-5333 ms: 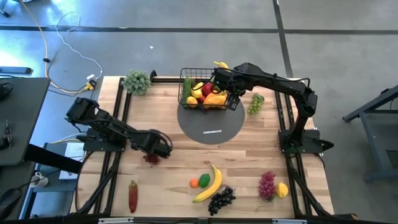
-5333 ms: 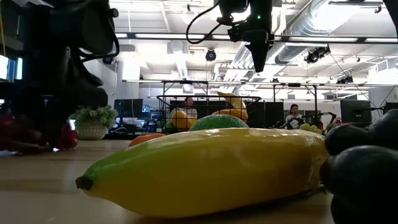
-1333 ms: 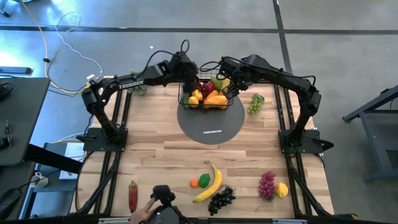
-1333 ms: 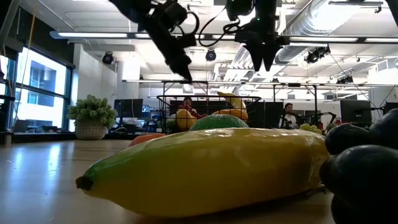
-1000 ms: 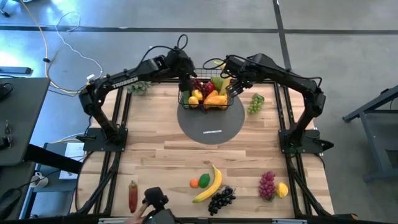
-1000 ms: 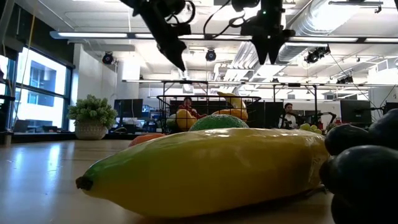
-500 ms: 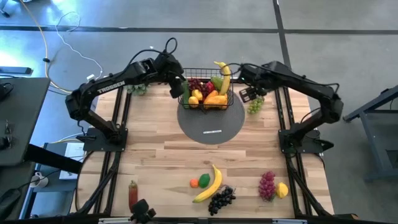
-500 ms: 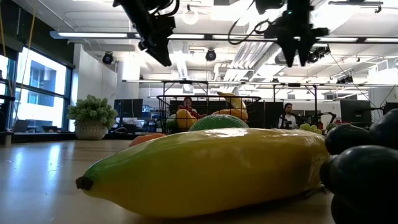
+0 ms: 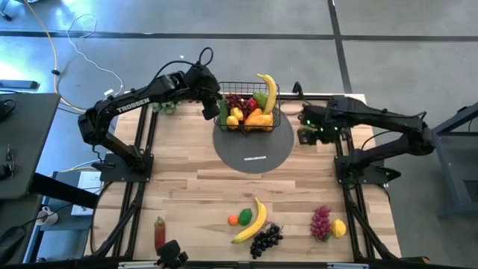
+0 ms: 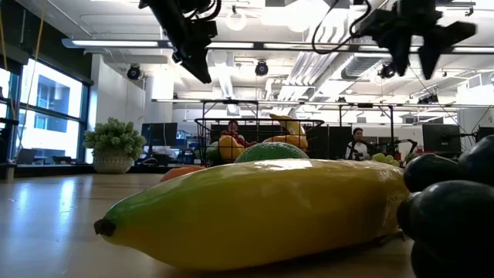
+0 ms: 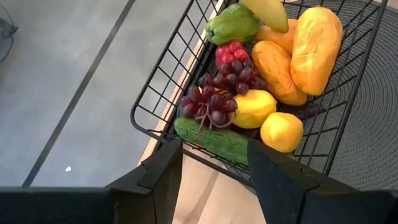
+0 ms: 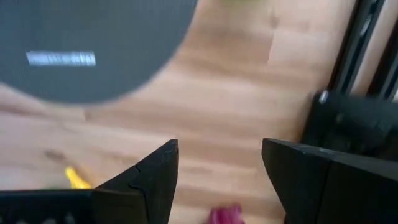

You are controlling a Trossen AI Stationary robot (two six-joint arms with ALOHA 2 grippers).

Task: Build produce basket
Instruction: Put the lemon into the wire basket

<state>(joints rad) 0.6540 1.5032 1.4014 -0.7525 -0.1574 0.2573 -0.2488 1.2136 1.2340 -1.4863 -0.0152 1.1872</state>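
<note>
The black wire basket (image 9: 223, 113) stands on the grey round mat (image 9: 252, 149) at the table's far middle. It holds purple grapes (image 11: 219, 99), a cucumber (image 11: 214, 140), lemons, oranges, a green pepper and an upright banana (image 9: 268, 88). My left gripper (image 9: 211, 105) is open and empty, raised just left of the basket's left wall; it also shows in the left wrist view (image 11: 214, 169) and the low view (image 10: 199, 66). My right gripper (image 9: 309, 130) is open and empty, raised to the right of the mat; it also shows in the right wrist view (image 12: 219, 174) and the low view (image 10: 414, 60).
Near the front edge lie a banana (image 9: 252, 222), an orange (image 9: 234, 220), a green fruit (image 9: 245, 216), black grapes (image 9: 265, 240), purple grapes (image 9: 320, 222), a lemon (image 9: 339, 228) and a red vegetable (image 9: 159, 234). A leafy bunch (image 9: 166, 107) stands at the far left. Green grapes (image 10: 380, 157) lie right of the basket.
My left gripper has risen from low over the table's left side toward the basket and now stays beside the basket's left wall. My right gripper has swung from over the basket toward the table's right and near edges, past the mat's rim. Purple grapes have been added to the basket's contents.
</note>
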